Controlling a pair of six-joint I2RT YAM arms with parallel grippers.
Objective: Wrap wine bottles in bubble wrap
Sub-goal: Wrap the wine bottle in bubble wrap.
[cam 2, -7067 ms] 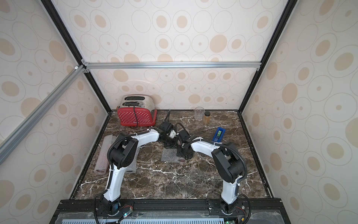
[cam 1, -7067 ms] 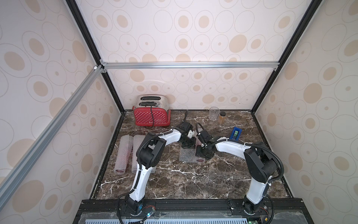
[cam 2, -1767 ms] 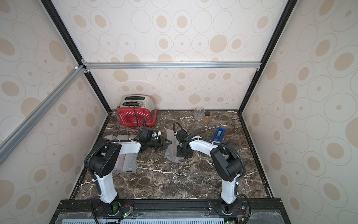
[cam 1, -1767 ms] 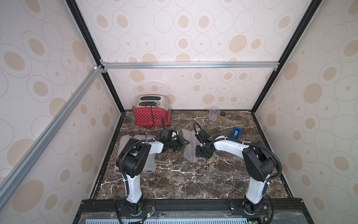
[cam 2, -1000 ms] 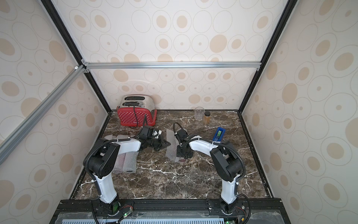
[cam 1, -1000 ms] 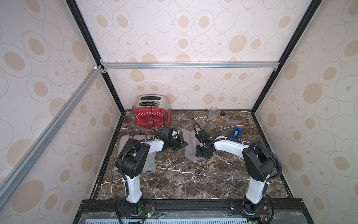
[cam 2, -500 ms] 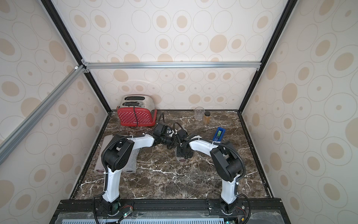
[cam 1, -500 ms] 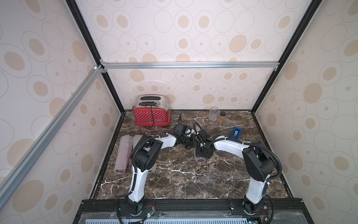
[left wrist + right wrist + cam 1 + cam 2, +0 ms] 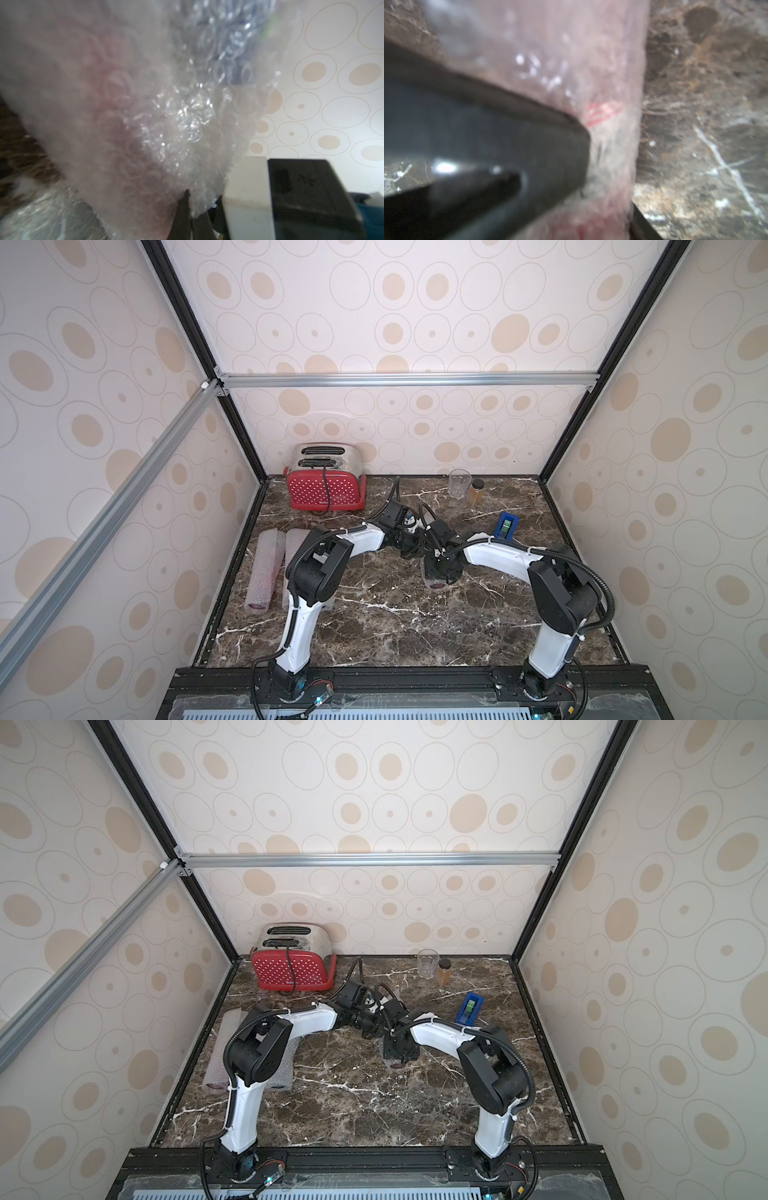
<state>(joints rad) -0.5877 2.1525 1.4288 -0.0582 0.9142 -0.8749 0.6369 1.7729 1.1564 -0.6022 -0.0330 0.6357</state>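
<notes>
Left wrist view: my left gripper (image 9: 187, 199) pinches the bubble wrap (image 9: 187, 116) edge, probably to tension it, while the right gripper (image 9: 610, 172) straddles the wrapped wine bottle (image 9: 604, 112) on the desk (image 9: 695, 124); whether it squeezes, I cannot tell.

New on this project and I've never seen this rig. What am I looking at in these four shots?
Two white robot arms stand at the near edge of a marble table. Both top views come from one camera head overhead. The other two pictures come from a camera on each wrist, so they are close and blurry. On the table are a red toaster, a drinking glass, an amber jar, a blue tape dispenser and two wrapped rolls at the robot's left. In the middle, the left claw is shut on bubble wrap. The right claw straddles a bottle rolled in the wrap. Whether it squeezes, I cannot tell.
</notes>
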